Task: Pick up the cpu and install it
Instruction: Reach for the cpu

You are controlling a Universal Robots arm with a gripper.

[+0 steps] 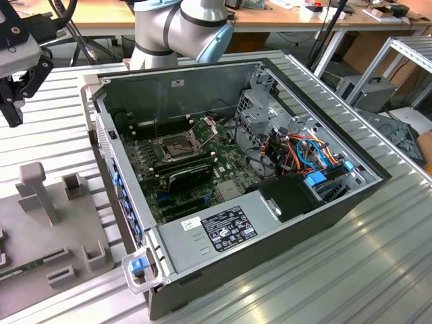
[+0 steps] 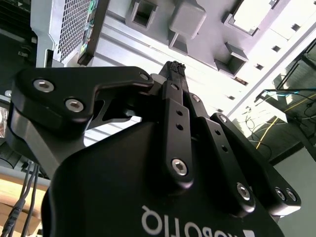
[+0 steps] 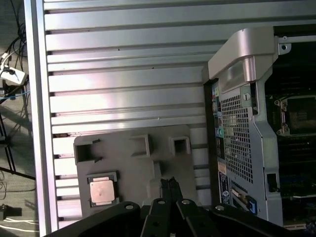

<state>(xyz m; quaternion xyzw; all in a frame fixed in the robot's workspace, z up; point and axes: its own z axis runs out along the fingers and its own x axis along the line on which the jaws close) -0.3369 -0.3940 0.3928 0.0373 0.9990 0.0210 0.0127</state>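
The cpu [image 3: 102, 190], a small square chip with a dull tan face, lies flat in a pocket of the grey fixture tray [image 3: 128, 168] in the first wrist view. My gripper [image 3: 170, 182] hangs above that tray, off to one side of the chip and not touching it. Its black fingers [image 2: 175, 69] are pressed together with nothing between them. In the exterior view the gripper [image 1: 12, 111] is high at the exterior view's left, above the tray [image 1: 74, 229]. The open metal-framed socket [image 1: 177, 143] sits on the motherboard inside the computer case [image 1: 223, 233].
The open case stands on a ribbed aluminium table [image 1: 351, 270], its grilled rear wall [image 3: 237, 133] close beside the tray. Cables and drive cages [image 1: 297, 152] fill the case's far end. The tray carries raised posts and blocks [image 1: 37, 189]. Benches stand behind.
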